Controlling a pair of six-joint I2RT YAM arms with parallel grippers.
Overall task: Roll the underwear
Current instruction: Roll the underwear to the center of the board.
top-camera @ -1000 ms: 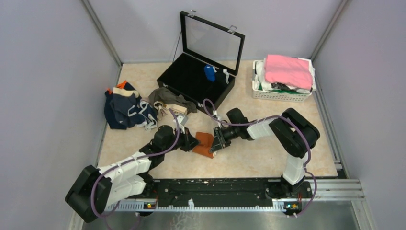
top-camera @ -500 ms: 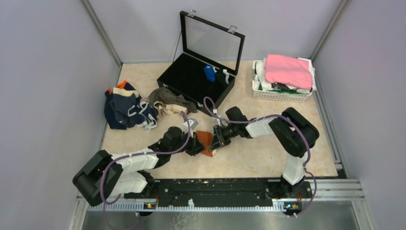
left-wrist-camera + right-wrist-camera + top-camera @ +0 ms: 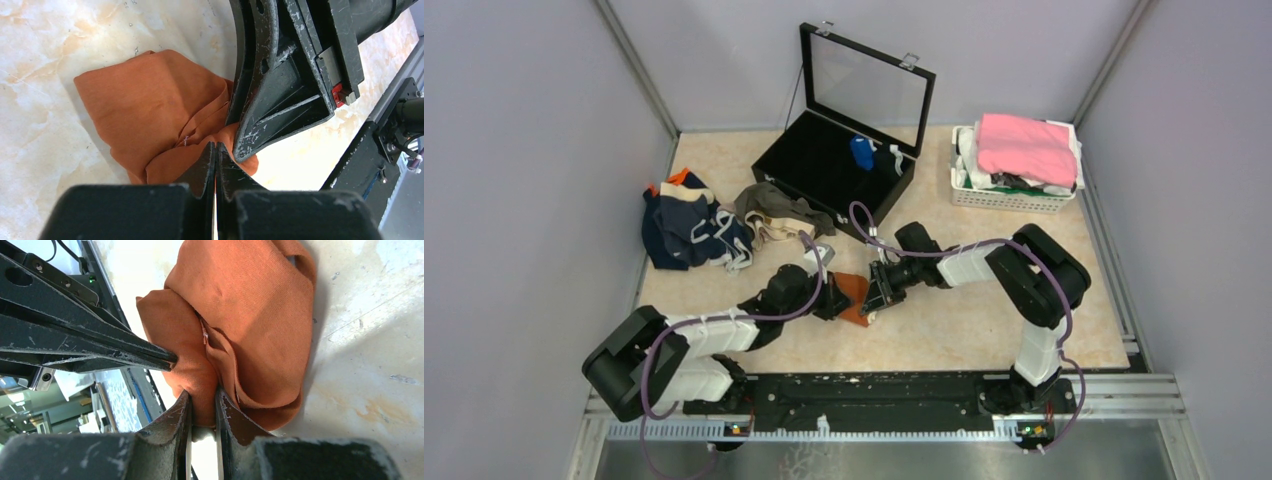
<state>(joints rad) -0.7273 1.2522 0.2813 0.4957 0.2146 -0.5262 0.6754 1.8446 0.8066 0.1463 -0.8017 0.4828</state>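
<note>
top view: the rust-orange briefs (image 3: 856, 293) lie bunched on the marbled table (image 3: 984, 320), toward its front middle, between the two arms. the left gripper (image 3: 836, 303) reaches in from the left and the right gripper (image 3: 873, 295) from the right, both low at the cloth. from up here i cannot tell how their fingers stand. at the back left sits a heap of navy briefs (image 3: 686, 232) with an olive-brown pair (image 3: 776, 208) just beside it. behind those a black case (image 3: 824, 170) stands with its glass lid raised and something blue (image 3: 862, 152) inside. at the back right a white basket (image 3: 1009, 197) holds a pink cloth (image 3: 1027, 147).

left wrist view: the left fingers are pressed tight together, with no cloth seen between them. their tips touch the near edge of the folded orange cloth. a black finger of the right gripper comes down from the upper right onto that same edge, just beside them.

right wrist view: the right fingers stand nearly together, clamped on a fold at the near edge of the briefs, and orange cloth fills the gap. the left gripper's closed point comes in from the left and touches the side of that fold. the rest of the briefs lies doubled over on the table beyond.
</note>
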